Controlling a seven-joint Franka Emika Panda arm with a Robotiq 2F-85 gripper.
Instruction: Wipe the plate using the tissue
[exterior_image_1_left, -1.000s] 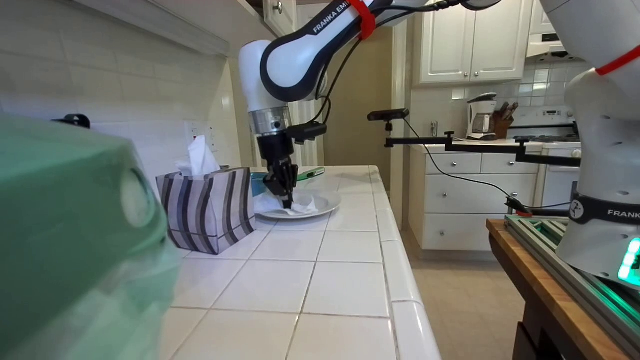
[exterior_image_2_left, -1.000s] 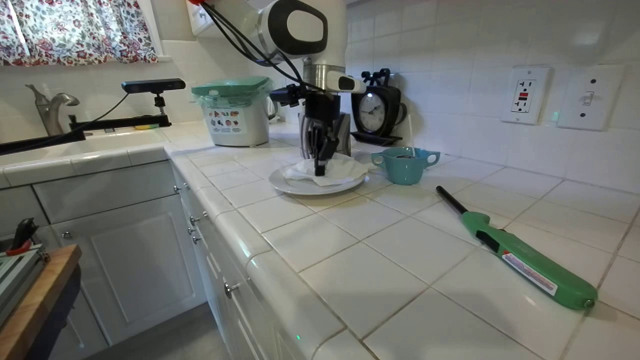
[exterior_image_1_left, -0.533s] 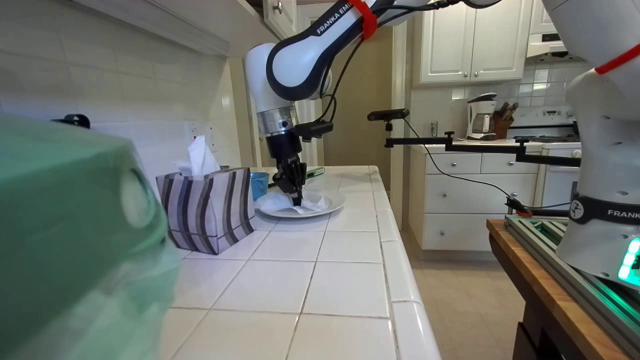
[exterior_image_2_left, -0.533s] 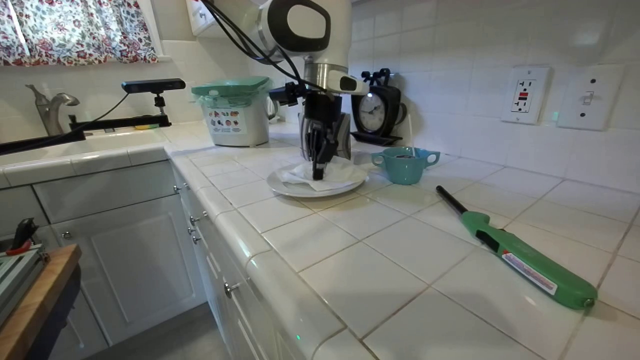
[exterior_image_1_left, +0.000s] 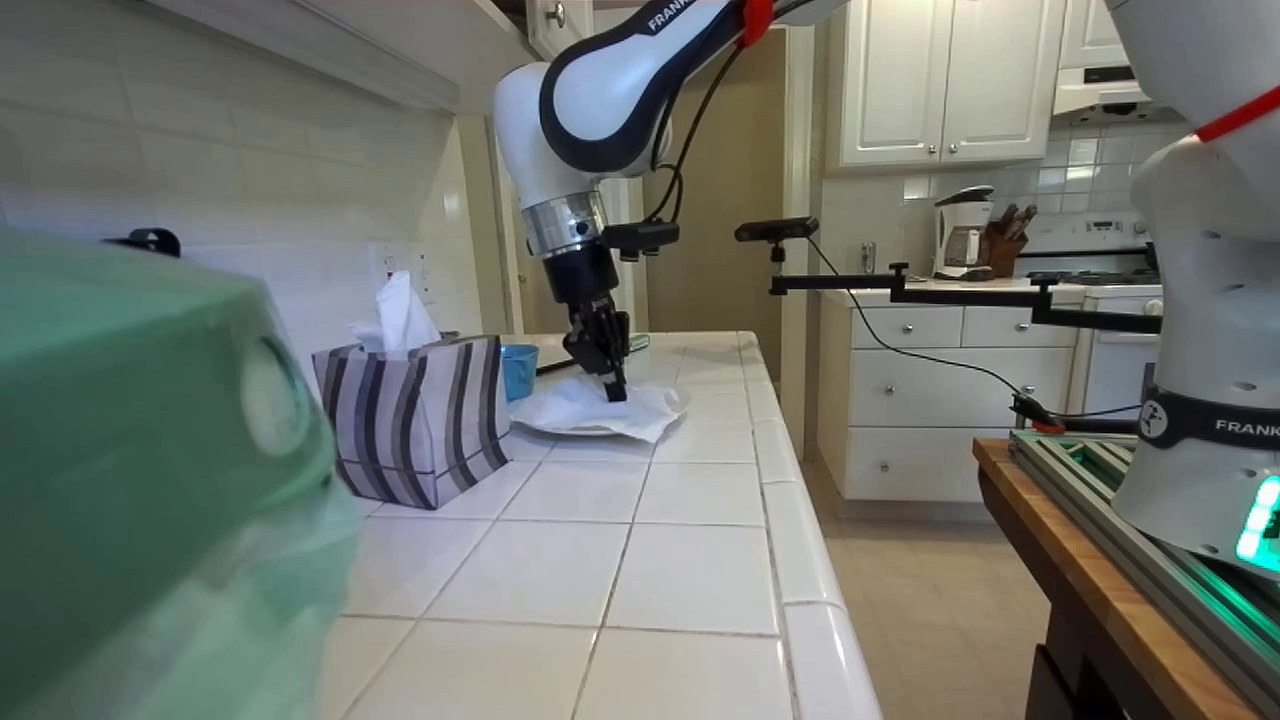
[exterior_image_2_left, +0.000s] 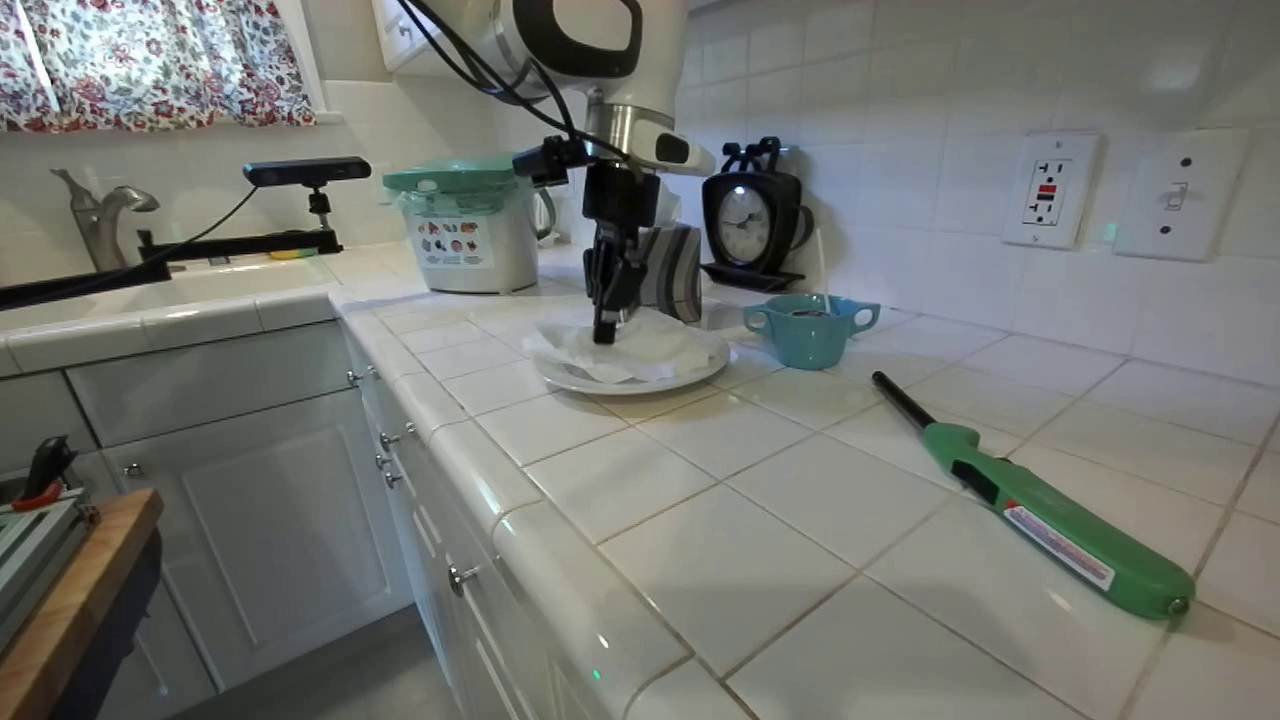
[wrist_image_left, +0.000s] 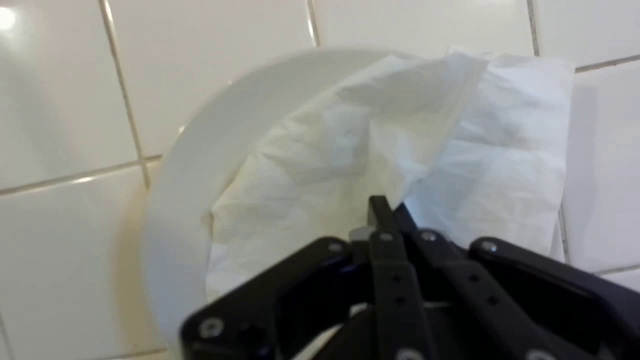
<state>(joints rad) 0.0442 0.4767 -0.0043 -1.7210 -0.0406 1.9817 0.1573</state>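
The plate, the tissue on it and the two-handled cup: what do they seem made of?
The plate: perhaps glazed ceramic, maybe plastic; smooth, evenly pale. The tissue: thin, matte paper, by its soft creases. The cup: plastic or ceramic, unclear which; evenly blue-green, smooth sides.

White arm (exterior_image_1_left: 605, 105) sloping down from above in an exterior view, wrist (exterior_image_1_left: 565, 225) bent downward, black gripper (wrist_image_left: 391, 206) pointing down at a slight tilt, fingers (wrist_image_left: 387, 265) pressed together, tips side by side.
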